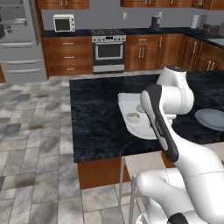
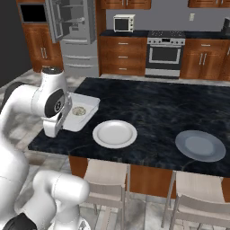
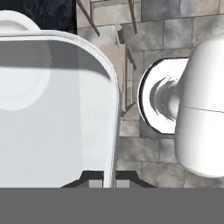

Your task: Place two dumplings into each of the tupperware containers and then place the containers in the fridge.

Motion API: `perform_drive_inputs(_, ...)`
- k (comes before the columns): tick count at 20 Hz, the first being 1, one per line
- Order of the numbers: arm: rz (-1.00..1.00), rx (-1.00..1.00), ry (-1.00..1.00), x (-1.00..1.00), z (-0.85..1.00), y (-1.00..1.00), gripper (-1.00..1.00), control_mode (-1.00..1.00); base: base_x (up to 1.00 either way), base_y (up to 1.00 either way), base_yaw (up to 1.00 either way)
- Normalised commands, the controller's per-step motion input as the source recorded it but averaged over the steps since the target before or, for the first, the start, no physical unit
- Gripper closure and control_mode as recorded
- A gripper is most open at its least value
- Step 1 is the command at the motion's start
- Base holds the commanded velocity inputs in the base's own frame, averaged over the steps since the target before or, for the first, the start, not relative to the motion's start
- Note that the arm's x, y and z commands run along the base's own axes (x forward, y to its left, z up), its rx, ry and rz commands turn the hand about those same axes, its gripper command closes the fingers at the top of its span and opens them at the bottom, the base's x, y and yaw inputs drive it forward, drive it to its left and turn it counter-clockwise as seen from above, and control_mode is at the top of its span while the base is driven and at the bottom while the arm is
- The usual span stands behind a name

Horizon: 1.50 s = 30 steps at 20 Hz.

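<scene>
A pale tupperware container lies at the near left of the dark island counter [image 1: 96,109], partly behind my arm. Pale dumplings [image 1: 133,117] sit in it, and one dumpling [image 2: 79,110] shows in the tray [image 2: 86,108] in the right base view. In the hand view my gripper [image 3: 109,183] is shut on the container's raised rim [image 3: 115,109], one fingertip on each side of the wall. The fridge [image 1: 19,43] stands at the far left with its door open [image 2: 58,20].
A white plate [image 2: 114,134] lies right of the tray and a grey-blue plate [image 2: 200,145] further right. Stools [image 2: 108,177] stand under the island's near edge. Stove [image 1: 108,50] and cabinets line the back wall across tiled floor.
</scene>
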Motion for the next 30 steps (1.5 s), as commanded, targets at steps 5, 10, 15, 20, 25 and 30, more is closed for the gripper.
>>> perform_drive_inputs(5,-0.01,-0.09,0.17,-0.87,0.34,-0.26,1.00,-1.00,0.00,0.00,0.00)
perform_drive_inputs(10,0.03,-0.05,0.09,-0.40,0.23,-0.11,1.00,-1.00,0.00,0.00,0.00)
perform_drive_inputs(15,0.00,0.00,-0.07,-0.06,0.04,-0.03,1.00,-1.00,0.00,0.00,0.00)
perform_drive_inputs(20,0.01,0.00,-0.21,0.00,0.25,0.00,1.00,-1.00,0.00,0.00,0.00)
perform_drive_inputs(25,0.00,0.00,-0.01,0.00,0.01,0.00,1.00,1.00,-0.04,0.00,0.00)
perform_drive_inputs(30,0.00,0.00,0.00,0.00,0.00,0.00,1.00,1.00,-0.73,0.59,0.00)
